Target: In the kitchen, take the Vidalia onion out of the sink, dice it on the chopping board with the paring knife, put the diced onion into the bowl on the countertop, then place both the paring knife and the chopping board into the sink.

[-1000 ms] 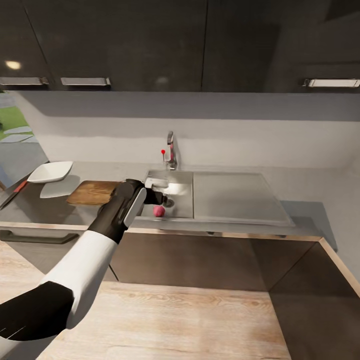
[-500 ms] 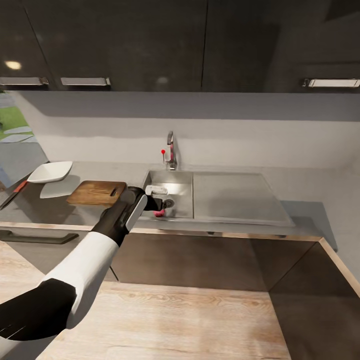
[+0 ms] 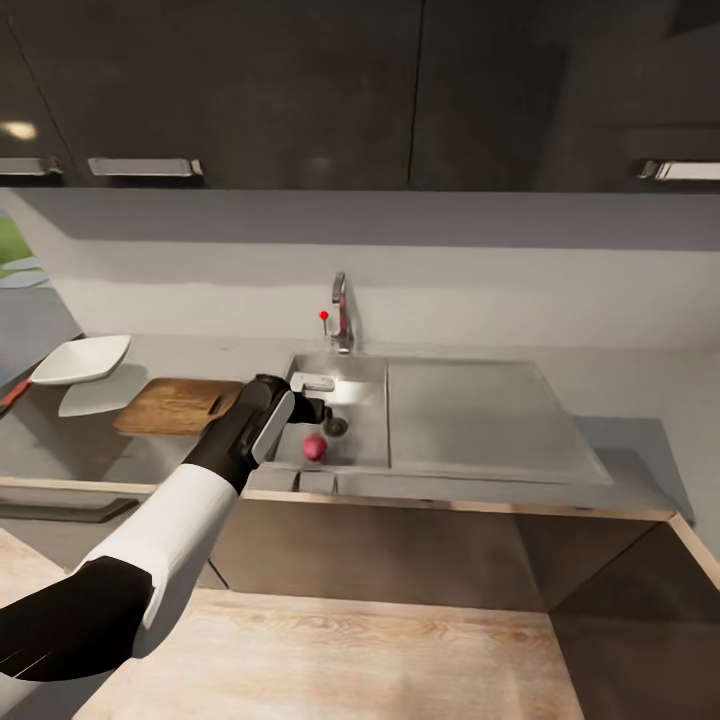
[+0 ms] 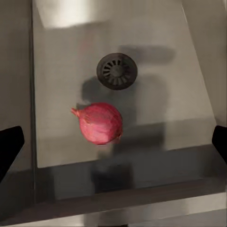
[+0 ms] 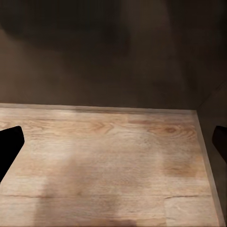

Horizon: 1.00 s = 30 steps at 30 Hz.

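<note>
Since 0.5 s ago our head camera has shifted, so the whole scene sits differently in the frame. Our left claw (image 3: 318,412) hangs over the basin of the sink (image 3: 450,475) at centre frame, and the Vidalia onion (image 3: 314,447), partly hidden behind the claw before, now shows whole just below it. In the left wrist view the onion (image 4: 99,122) lies on the basin floor near the drain (image 4: 117,71), between spread fingertips (image 4: 9,146) and not touched. We judge the grasp is not yet made; lowering onto it comes next. The chopping board (image 3: 175,406) and bowl (image 3: 80,359) wait at left. Our right claw (image 5: 113,144) is spread over wooden floor (image 5: 109,161).
</note>
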### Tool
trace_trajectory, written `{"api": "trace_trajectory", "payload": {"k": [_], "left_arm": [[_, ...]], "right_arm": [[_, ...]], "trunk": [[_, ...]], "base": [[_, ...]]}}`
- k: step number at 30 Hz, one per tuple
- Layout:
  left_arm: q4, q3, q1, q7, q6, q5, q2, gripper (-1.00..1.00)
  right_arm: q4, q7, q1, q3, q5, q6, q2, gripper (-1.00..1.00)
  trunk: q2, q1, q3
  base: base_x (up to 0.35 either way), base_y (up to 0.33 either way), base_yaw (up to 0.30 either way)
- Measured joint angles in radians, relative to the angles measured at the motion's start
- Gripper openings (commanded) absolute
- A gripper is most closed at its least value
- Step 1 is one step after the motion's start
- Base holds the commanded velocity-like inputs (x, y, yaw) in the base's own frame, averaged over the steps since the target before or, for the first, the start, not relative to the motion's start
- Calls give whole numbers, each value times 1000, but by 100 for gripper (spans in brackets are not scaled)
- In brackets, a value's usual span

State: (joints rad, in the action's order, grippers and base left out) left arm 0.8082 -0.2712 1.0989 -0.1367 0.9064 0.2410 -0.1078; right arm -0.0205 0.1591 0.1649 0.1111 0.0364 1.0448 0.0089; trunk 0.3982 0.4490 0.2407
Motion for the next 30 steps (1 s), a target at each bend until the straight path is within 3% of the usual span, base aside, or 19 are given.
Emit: {"api": "trace_trajectory", "payload": {"k": [18, 30], "left_arm": [[-54, -1, 0, 2, 0, 1, 0, 100], [-73, -1, 0, 2, 0, 2, 0, 100]], "right_arm": [[0, 0, 0, 0, 0, 0, -1, 100], [0, 0, 0, 0, 0, 0, -1, 100]], "trunk": [[0, 0, 19], [0, 0, 38]], "base": [[36, 0, 0], [151, 0, 0]]}}
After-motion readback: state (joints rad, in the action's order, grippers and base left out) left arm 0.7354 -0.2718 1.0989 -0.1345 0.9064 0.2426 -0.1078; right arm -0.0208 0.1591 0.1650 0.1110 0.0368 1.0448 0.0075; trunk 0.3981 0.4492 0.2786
